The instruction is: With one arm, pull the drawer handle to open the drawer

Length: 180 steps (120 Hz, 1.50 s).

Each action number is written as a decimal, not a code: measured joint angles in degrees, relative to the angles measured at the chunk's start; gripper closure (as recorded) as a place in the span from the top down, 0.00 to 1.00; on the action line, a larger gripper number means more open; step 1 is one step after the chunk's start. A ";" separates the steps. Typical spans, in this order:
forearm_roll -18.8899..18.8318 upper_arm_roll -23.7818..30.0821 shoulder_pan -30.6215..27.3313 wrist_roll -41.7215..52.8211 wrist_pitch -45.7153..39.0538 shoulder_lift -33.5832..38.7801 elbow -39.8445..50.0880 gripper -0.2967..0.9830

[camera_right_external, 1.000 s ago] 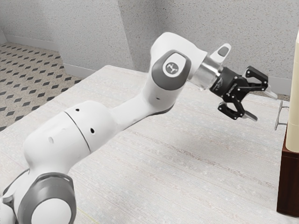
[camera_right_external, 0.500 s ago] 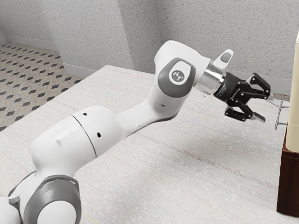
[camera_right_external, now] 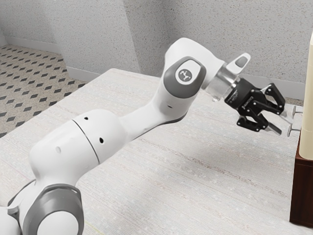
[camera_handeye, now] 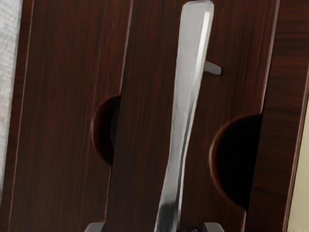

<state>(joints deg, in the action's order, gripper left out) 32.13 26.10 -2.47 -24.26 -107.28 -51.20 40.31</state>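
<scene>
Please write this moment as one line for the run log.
end effector: open | handle: between the fingers, not clamped | drawer front: dark wood | pull: apparently not begun

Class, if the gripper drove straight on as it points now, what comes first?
Most likely the metal handle, with the dark wooden front behind it; how close the gripper is remains unclear.

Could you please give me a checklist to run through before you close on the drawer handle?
1. Gripper open: ok.
2. Metal drawer handle in the wrist camera's sight: ok.
3. Handle lined up between the fingertips in the wrist view: ok.
4. Fingertips far enough forward to straddle the bar: cannot tell.
5. Handle gripped, ready to pull: not ok, the fingers stand apart.
6. Dark wooden drawer front fully closed: cannot tell.
</scene>
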 joint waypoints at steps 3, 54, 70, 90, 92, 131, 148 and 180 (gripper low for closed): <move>-0.01 0.00 0.04 -0.05 0.11 -0.03 -0.01 0.39; -0.74 -0.87 -0.08 0.21 -5.72 -0.52 -0.82 0.38; -0.74 -0.81 0.32 0.58 -8.17 -1.22 -0.76 0.37; -0.71 -0.67 0.71 0.98 -10.54 -1.84 -0.73 0.36; -0.70 -0.66 0.76 1.02 -10.68 -1.85 -0.73 0.36; -0.46 -0.11 1.14 1.87 -10.63 -1.69 -0.05 0.34; -0.48 -0.30 1.15 2.11 -10.63 -1.70 0.36 0.32; -1.14 -0.47 1.11 1.76 -10.11 -1.43 1.75 0.27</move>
<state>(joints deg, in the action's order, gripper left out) 30.99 25.63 -1.36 -22.50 -117.39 -52.63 42.05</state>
